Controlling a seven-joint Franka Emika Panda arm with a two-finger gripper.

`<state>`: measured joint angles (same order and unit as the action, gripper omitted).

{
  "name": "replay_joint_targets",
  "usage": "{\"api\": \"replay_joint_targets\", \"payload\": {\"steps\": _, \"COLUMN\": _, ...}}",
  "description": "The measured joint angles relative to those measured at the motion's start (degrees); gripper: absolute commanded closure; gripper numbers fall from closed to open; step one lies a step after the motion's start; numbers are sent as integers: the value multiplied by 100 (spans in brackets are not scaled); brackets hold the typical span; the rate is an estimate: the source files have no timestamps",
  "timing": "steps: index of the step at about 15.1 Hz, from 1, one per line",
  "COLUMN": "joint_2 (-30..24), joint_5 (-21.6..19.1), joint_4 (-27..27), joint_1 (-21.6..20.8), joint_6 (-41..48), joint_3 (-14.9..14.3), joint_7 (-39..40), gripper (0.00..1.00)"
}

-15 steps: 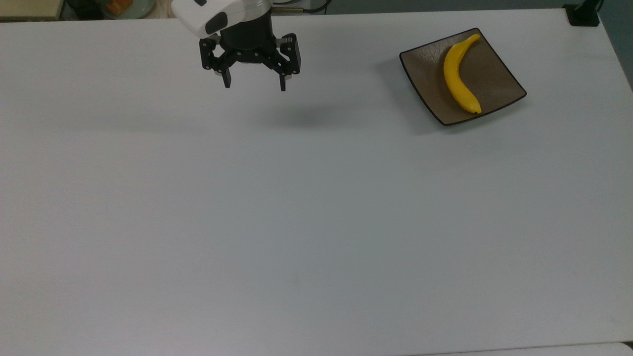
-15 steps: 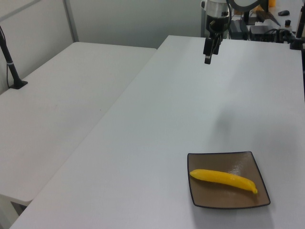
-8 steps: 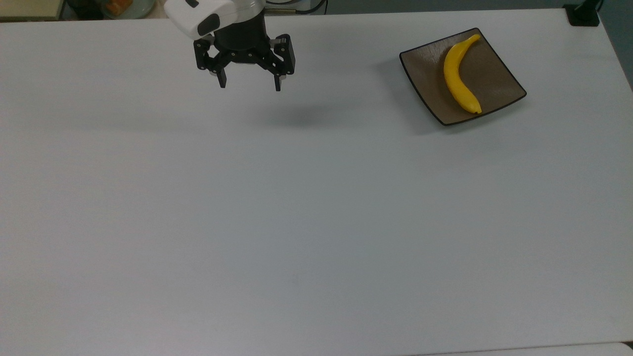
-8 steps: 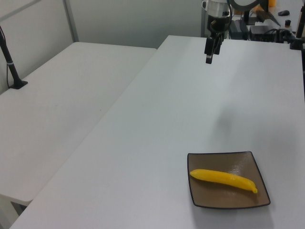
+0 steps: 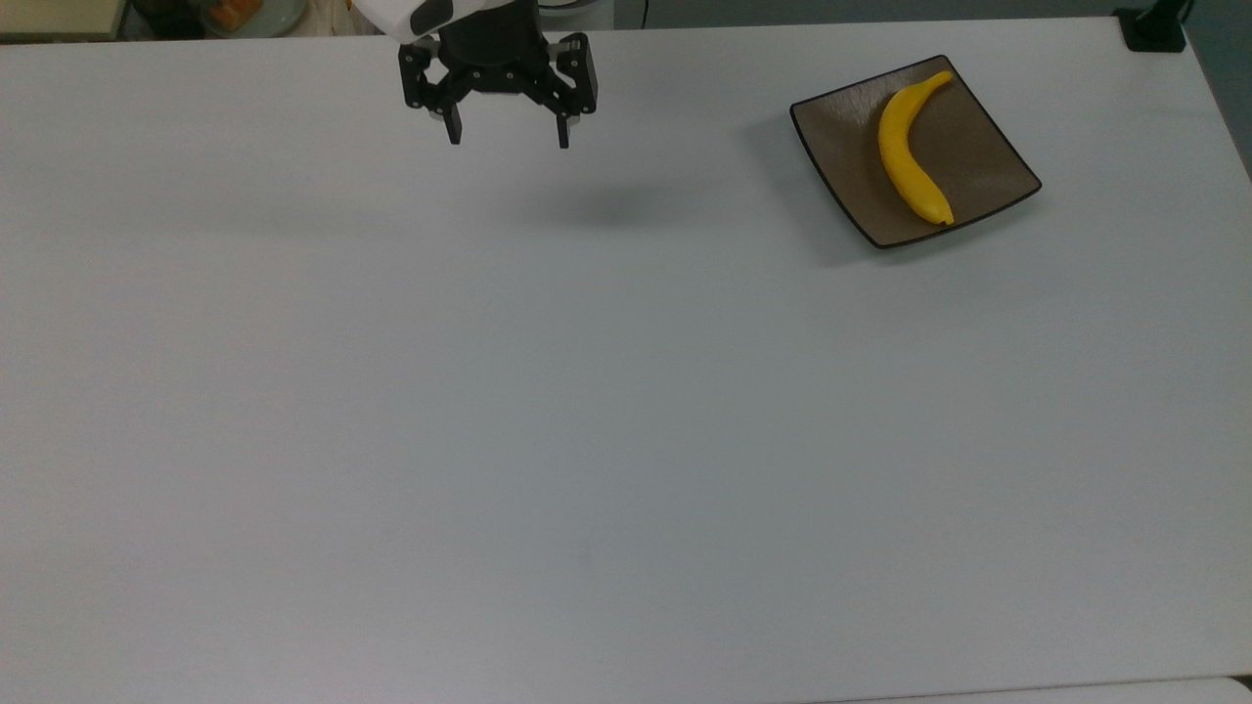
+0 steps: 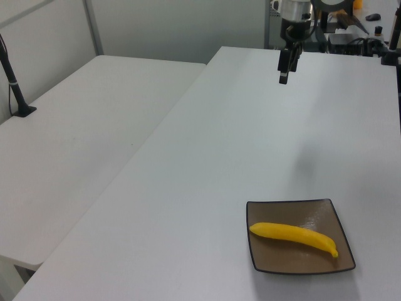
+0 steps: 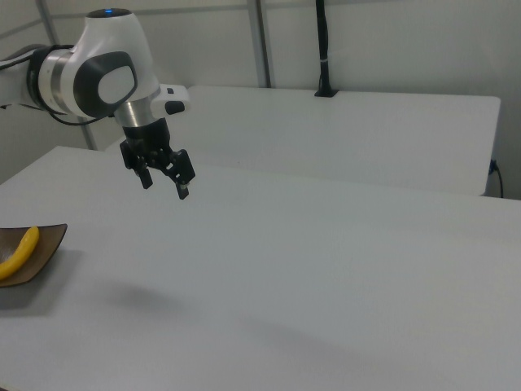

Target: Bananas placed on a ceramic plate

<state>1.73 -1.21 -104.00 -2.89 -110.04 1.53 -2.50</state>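
Note:
The yellow banana [image 5: 909, 157] lies diagonally across the square brown plate [image 5: 988, 156] at the top view's upper right. In the left view the banana [image 6: 293, 236] rests on the plate [image 6: 299, 260] at the bottom right; in the right view the banana [image 7: 18, 254] and plate [image 7: 41, 249] sit at the left edge. My gripper [image 5: 509, 137] hangs open and empty above the table, far to the left of the plate in the top view. It also hovers high at the far end of the table [image 6: 283, 78] and near the right view's upper left [image 7: 165, 187].
The white table [image 5: 587, 411] stretches wide around the plate. A second white table [image 6: 81, 144] adjoins it on the left view's left, with a black post [image 6: 12, 81] on it. Cluttered equipment [image 6: 351, 31] stands beyond the far edge.
The gripper, still open, has shifted toward the top view's upper edge, and rightward in the left view. Banana and plate have not moved.

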Motion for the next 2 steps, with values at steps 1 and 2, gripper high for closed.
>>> {"api": "replay_joint_targets", "payload": {"steps": 1, "joint_2": -60, "joint_5": 5, "joint_4": -57, "joint_1": 0, "joint_6": 0, "joint_3": 11, "joint_7": 1, "gripper": 0}}
{"api": "replay_joint_targets", "payload": {"steps": 2, "joint_2": -101, "joint_5": 9, "joint_4": -93, "joint_1": -1, "joint_6": 0, "joint_3": 23, "joint_7": 1, "gripper": 0}}
